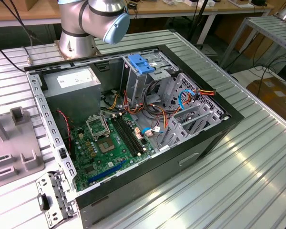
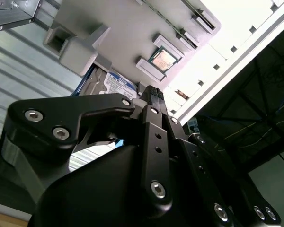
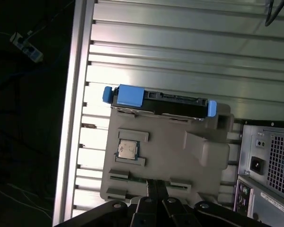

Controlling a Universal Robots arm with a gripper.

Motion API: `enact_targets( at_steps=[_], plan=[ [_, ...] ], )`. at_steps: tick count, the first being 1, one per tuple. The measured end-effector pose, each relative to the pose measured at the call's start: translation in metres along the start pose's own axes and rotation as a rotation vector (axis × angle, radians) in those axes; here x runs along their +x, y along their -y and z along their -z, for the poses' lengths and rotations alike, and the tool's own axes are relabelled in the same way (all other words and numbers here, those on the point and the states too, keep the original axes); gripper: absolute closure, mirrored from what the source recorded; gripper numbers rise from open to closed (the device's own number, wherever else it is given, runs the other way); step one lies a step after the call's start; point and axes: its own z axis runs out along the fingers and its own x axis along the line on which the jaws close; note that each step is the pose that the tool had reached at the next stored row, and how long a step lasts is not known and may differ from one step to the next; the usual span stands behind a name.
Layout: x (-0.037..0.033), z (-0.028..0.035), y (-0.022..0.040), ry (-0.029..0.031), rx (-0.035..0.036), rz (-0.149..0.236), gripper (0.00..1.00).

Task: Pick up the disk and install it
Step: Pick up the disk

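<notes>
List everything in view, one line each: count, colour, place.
disk: one, silver-grey with blue rails, on the holder's edge
holder: one, grey, on the table beside the case
chip: one, silver and green, in the holder
case: one, black, open, on the table
motherboard: one, green, inside the case
power supply: one, grey, inside the case
clip: one, light blue, atop the case's drive cage
cables: several, red, orange, blue, inside the case
table: one, silver, ribbed, under everything
arm: one, grey with blue cap, mounted by the case
gripper: one, black, shut, empty, facing the holder
</notes>
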Motion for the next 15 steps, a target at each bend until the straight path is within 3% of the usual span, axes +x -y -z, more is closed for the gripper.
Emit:
enact_targets(
  at_steps=[15],
  plan=[
    [0.0,0.0,0.0,0.0001,0.0014,0.069,0.89]
  ],
)
